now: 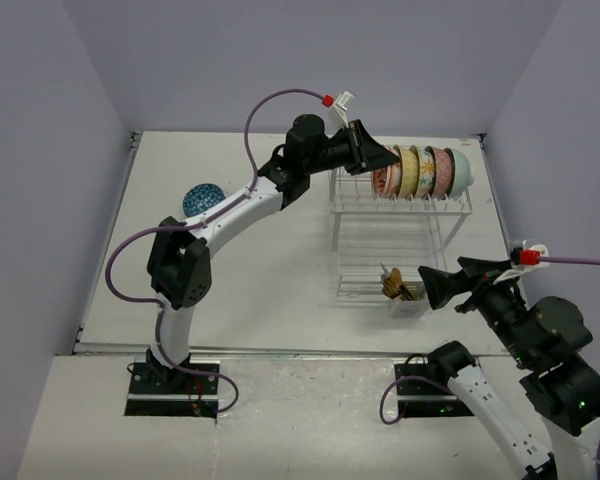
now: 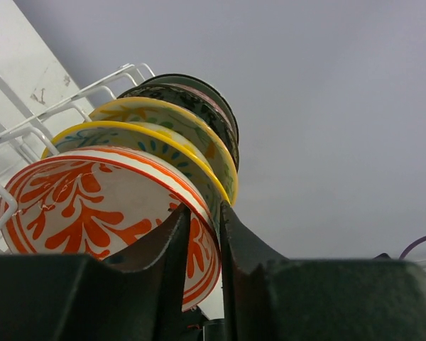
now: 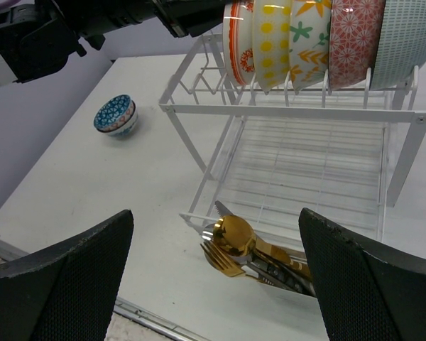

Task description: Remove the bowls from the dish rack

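left tool narrow, pinching rim of glossy orange-patterned bowl at 9 o'clock end of white wire rack; right tool wide, empty.

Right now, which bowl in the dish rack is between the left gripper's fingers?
The red-orange bowl at the left end of the dish rack: its rim sits between the fingers of the left gripper. The other bowls stand untouched.

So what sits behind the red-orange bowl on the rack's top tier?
Behind the red-orange bowl, on edge: yellow-dotted bowl, floral bowl, pink bowl, pale teal bowl. Each hides most of the next.
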